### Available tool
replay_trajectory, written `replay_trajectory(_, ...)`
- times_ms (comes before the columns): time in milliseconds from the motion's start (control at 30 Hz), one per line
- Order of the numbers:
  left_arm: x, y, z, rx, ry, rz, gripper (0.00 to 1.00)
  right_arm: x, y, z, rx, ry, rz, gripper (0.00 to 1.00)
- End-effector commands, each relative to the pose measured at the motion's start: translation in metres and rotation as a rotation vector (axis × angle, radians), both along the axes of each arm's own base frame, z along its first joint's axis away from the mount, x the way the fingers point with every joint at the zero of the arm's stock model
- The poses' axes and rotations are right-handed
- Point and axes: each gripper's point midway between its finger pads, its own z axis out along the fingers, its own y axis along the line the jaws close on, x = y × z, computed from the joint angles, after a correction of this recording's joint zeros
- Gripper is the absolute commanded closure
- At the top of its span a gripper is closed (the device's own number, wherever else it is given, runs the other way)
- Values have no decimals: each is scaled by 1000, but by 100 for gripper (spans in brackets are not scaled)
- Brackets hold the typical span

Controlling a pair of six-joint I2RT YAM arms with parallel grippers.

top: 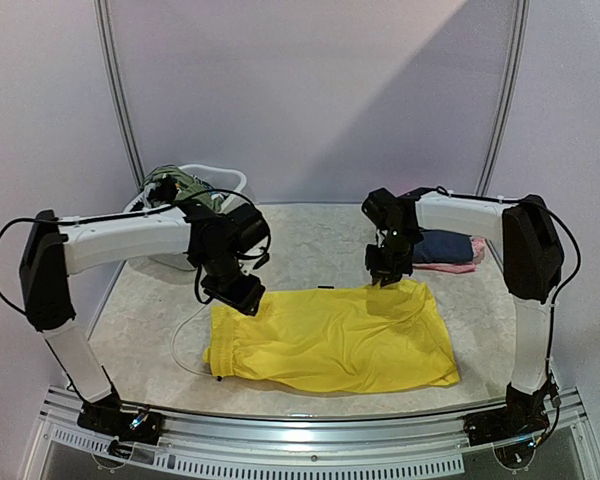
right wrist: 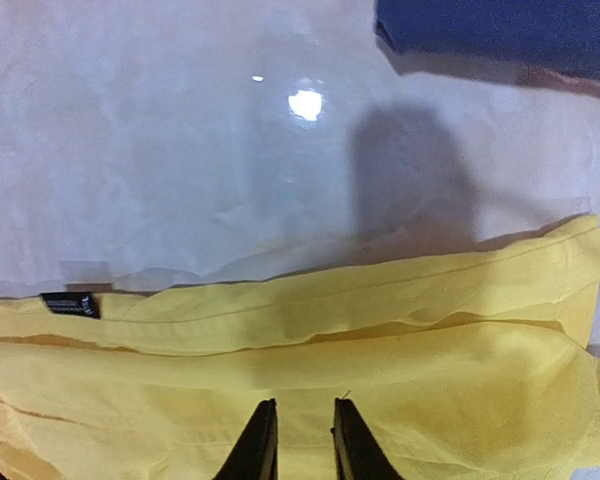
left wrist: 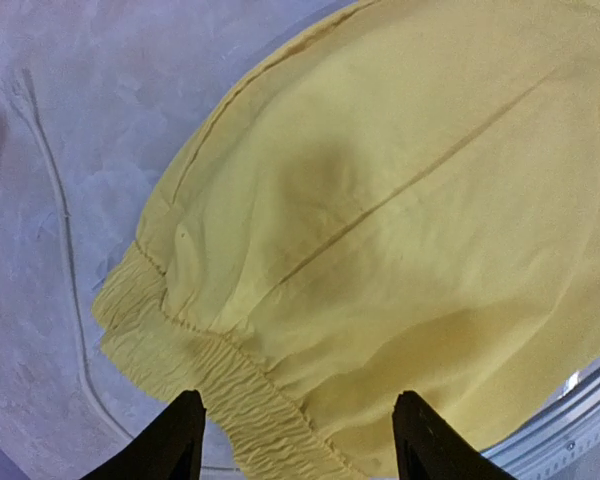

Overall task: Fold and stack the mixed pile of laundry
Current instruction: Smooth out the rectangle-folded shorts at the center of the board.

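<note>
A bright yellow garment [top: 330,335] lies spread flat in the middle of the table, its elastic waistband [left wrist: 195,370] at the left. Its white drawstring [left wrist: 70,300] trails over the table to the left. My left gripper [top: 235,290] hovers over the waistband corner; in the left wrist view the gripper [left wrist: 300,445] has its jaws wide apart and empty. My right gripper [top: 385,272] is at the garment's far edge; in the right wrist view the gripper [right wrist: 298,440] has its jaws only slightly apart above the yellow cloth [right wrist: 310,380], gripping nothing. An olive-green piece [top: 180,185] lies in the tub.
A white plastic tub [top: 230,180] stands at the back left behind my left arm. A folded navy piece [top: 445,245] on a pink one [top: 460,265] lies at the back right; the navy piece also shows in the right wrist view [right wrist: 500,30]. A black label [right wrist: 70,303] marks the garment's edge.
</note>
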Motion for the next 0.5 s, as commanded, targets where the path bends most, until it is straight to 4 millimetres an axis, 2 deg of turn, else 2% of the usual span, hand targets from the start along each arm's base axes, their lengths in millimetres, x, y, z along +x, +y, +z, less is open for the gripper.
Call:
replay_trajectory(0, -17, 22, 44, -45, -28, 56, 27, 5, 15, 55, 93, -77, 75, 73)
replay_trajectory(100, -26, 35, 60, -81, -60, 103, 19, 8, 20, 88, 135, -133, 85, 66)
replay_trajectory(200, -36, 52, 60, -113, -80, 159, 13, 5, 16, 113, 155, -177, 79, 60)
replay_trajectory(300, -44, 69, 53, -159, -87, 237, 10, -4, 7, 125, 152, -195, 54, 54)
replay_trajectory(467, -60, 82, 36, -232, -79, 288, 7, -30, -6, 139, 190, -210, 12, 47)
